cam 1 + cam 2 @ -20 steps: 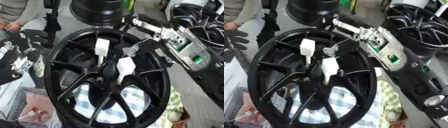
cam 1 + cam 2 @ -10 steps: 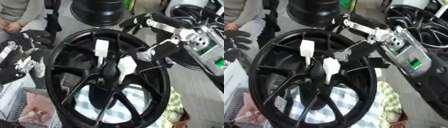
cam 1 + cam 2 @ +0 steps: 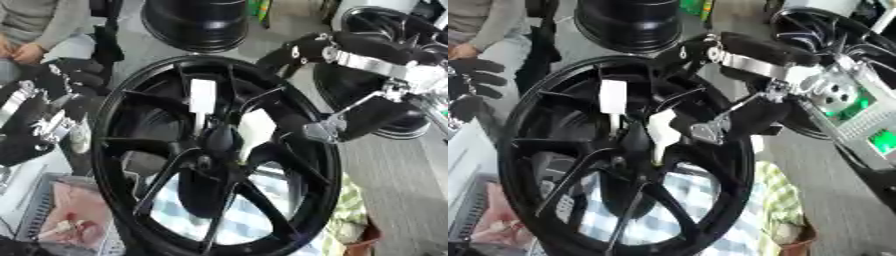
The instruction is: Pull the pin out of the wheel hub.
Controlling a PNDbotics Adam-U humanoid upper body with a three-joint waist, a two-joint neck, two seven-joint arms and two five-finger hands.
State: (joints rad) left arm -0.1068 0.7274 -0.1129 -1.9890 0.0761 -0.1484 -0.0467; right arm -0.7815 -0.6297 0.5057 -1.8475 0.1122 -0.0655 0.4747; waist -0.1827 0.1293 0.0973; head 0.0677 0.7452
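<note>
The right hand, fingers open and empty at centre right, draws back from the rigid black wheel hub; two light white-tabbed pins invite a pinch by the tabs.

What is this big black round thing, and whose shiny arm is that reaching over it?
The big round thing is a black wheel hub, the metal part of a car wheel, lying flat. Two white pins stick up near its middle, one beside the other.

The arm belongs to a robot that a person steers. It is shaped like a person's top half, with two arms and hands. Both pictures come from cameras in its head, like two eyes looking down, so they look almost alike.

Its right hand draws back to the right and is over the wheel next to the pins. It is open and holds no pin. Its left hand rests at the left edge.

Under the wheel is a checked cloth. More black wheels stand behind.
</note>
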